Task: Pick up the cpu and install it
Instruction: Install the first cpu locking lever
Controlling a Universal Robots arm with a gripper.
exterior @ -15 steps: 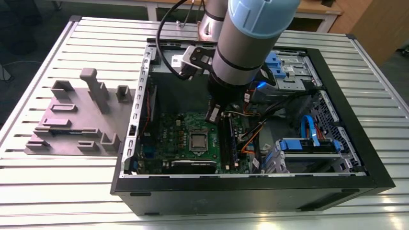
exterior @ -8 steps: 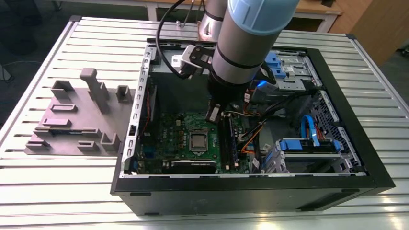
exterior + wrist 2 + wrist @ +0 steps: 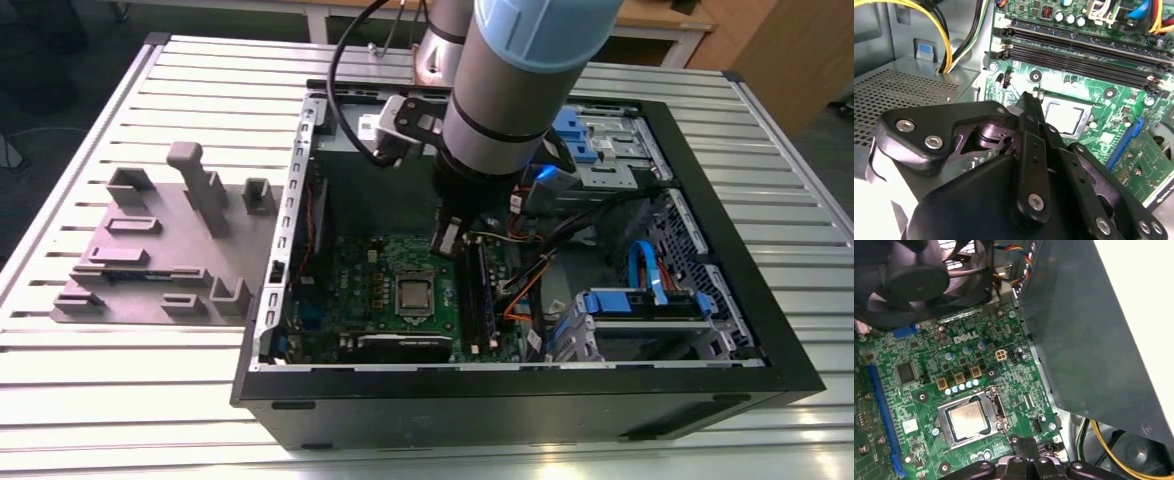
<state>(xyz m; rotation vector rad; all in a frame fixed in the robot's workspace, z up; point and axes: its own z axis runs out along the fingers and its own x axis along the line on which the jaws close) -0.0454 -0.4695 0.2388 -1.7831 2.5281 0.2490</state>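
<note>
The small flat square cpu (image 3: 968, 420) with its silver-grey metal top lies inside the rectangular metal socket frame (image 3: 999, 407) on the green motherboard (image 3: 929, 390). In both wrist views it sits flat in the frame, and nothing touches it. In the exterior view the same chip (image 3: 414, 293) shows near the middle of the board, at the bottom of the open black computer case (image 3: 534, 400).

The black gripper (image 3: 1029, 107) hangs inside the case, above the board and just beside the socket. In the second wrist view its two fingers (image 3: 1033, 145) lie close together, tips almost joined, and nothing is between them. In the exterior view the gripper (image 3: 449, 240) points down near the long black memory slots (image 3: 475, 300), apart from the chip.

A grey metal box (image 3: 1089, 330) stands next to the board. A round black fan (image 3: 914, 280) is at the far end of the board in the first wrist view. Yellow cables (image 3: 944, 35) run down beside a perforated metal plate (image 3: 894, 95).

The case rests on a ribbed silver table (image 3: 134, 380). On the exterior view's left a grey moulded fixture block (image 3: 160, 250) stands on the table.
</note>
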